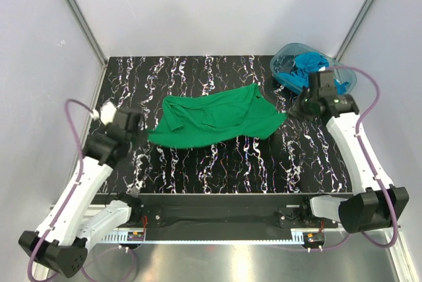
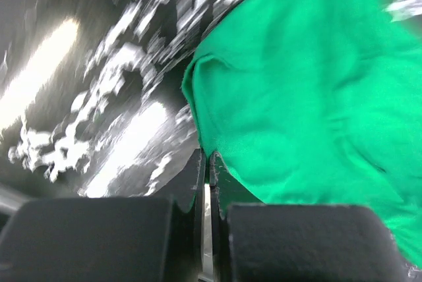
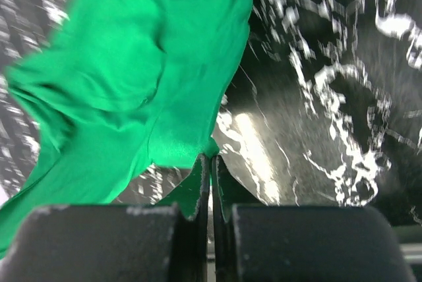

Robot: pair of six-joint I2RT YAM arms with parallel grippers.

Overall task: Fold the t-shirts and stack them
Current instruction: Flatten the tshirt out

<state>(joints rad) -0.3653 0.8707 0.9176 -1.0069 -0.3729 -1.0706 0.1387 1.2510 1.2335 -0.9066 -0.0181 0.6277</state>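
A bright green t-shirt [image 1: 211, 118] lies spread and rumpled across the middle of the black marbled table [image 1: 217, 163]. My left gripper [image 1: 146, 134] is at the shirt's near-left edge. In the left wrist view its jaws [image 2: 206, 158] are shut on the hem of the green cloth [image 2: 310, 84]. My right gripper [image 1: 289, 113] is at the shirt's right end, and its jaws [image 3: 211, 160] are shut on a corner of the green cloth [image 3: 145, 78]. Turquoise-blue t-shirts [image 1: 306, 63] lie bundled in the tub at the back right.
The clear blue-tinted plastic tub [image 1: 275, 72] stands at the table's back right corner, just behind my right wrist. White walls and metal posts close in the table on three sides. Purple cables loop out from both arms.
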